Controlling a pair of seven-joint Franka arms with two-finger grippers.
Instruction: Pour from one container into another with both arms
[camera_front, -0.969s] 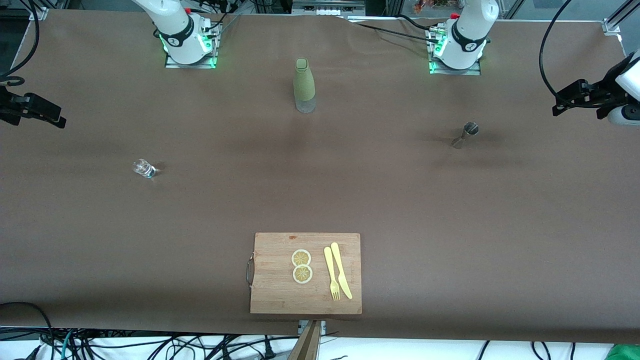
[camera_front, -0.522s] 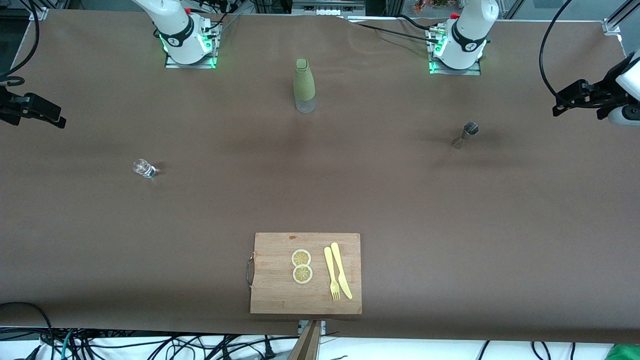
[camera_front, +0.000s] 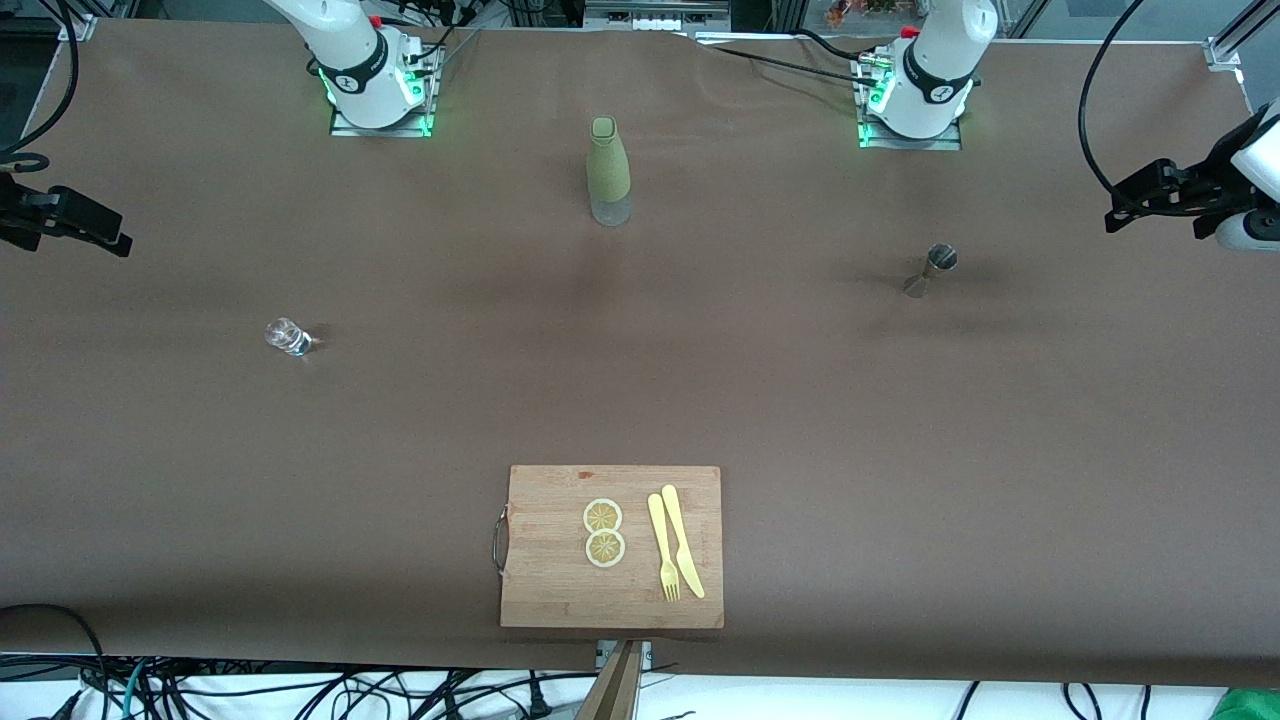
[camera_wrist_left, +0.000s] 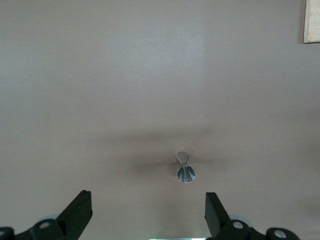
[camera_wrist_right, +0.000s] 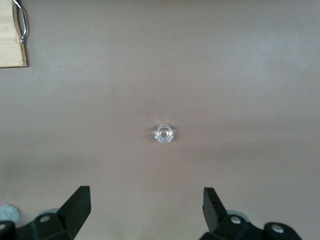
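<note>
nothing changed over last second: silvery hourglass metal jigger (camera_front: 931, 270) and tiny clear faceted glass (camera_front: 286, 337) sat untouched on brown bench (camera_front: 640, 390). my left gripper (camera_wrist_left: 147, 212) hung over jigger, wide, empty; right gripper (camera_wrist_right: 145, 210) over glass, wide, empty. neither grasp begun, pour far off.

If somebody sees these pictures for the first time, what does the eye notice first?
Probably the wooden cutting board nearest the front camera, carrying two lemon slices and a yellow fork and knife. Next, the tall olive-green bottle standing between the arm bases. The tiny jigger and glass stand toward the left and right arms' table ends, each under an open, empty tool: left tool, right tool.
</note>
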